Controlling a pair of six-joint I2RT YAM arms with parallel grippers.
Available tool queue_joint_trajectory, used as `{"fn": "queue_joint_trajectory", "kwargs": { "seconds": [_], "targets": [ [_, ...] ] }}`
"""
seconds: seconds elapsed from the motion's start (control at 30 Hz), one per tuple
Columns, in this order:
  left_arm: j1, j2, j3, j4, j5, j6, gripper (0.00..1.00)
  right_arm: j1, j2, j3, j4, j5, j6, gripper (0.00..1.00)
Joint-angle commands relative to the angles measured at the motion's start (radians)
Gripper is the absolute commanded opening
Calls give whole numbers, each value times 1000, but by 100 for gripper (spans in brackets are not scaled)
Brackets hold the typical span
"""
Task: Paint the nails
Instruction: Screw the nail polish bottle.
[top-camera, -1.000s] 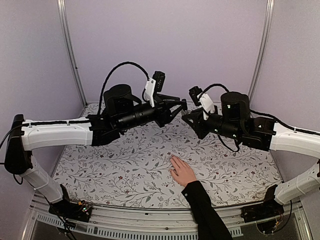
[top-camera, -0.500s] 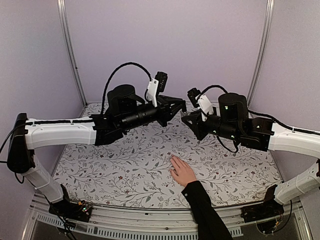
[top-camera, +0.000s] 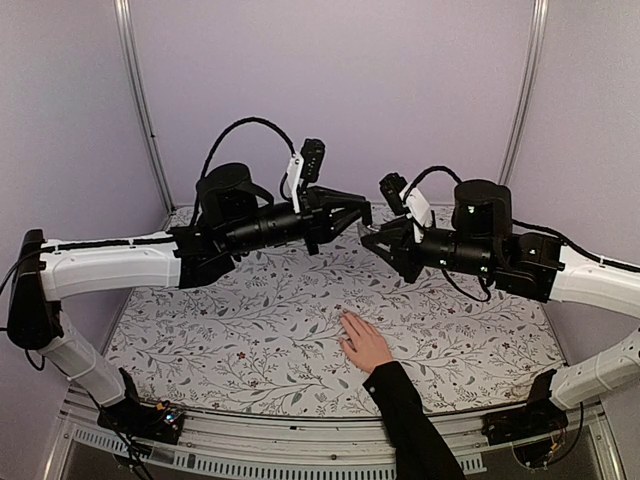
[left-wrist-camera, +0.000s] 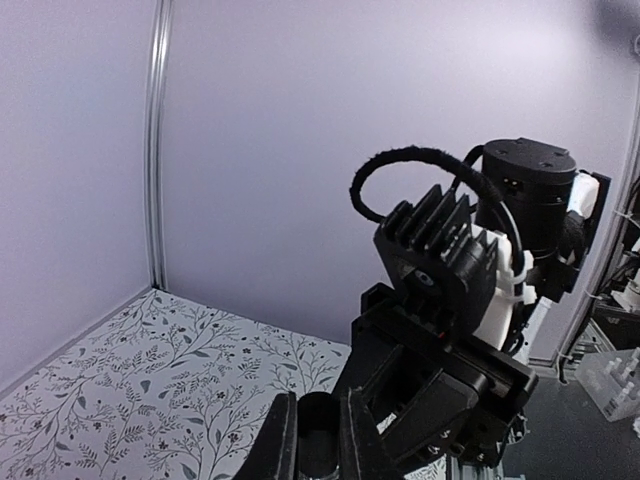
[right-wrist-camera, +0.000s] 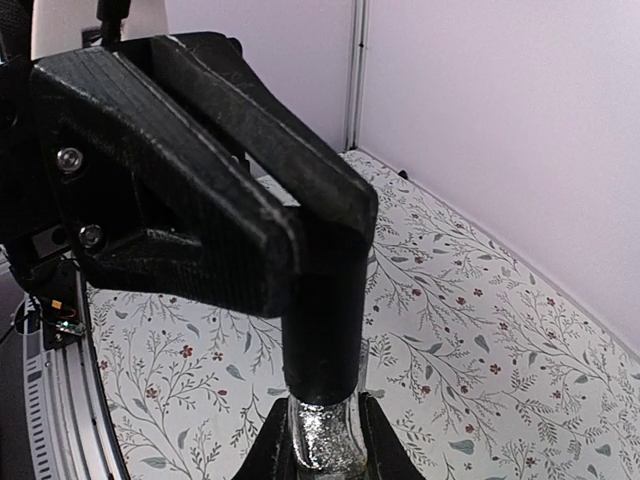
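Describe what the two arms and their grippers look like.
The left arm and right arm have white link shells with black cylindrical joint housings. A black cable loops over each wrist, beside a white camera bracket. The left gripper and right gripper are black, with angular tapered fingers.

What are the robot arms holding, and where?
The right end effector grips the glittery bottle by its body; the left end effector pinches its black cap.

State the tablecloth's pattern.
Tablecloth: white, grey leafy sprigs, small red flowers; clearest in right wrist view.
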Motion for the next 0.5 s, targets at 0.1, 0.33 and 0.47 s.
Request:
{"fn": "queue_joint_trajectory", "kwargs": {
  "seconds": [0.1,0.33,0.47],
  "targets": [
    [7,-9,-58,-45,343,66,0,9,-58,15,82,-383,-89,0],
    [10,-4,-72,-47,548,91,0,9,-76,20,78,-600,-137,0],
    [12,1,-76,-45,635,110,0,9,-98,21,78,-693,-168,0]
  ]
}}
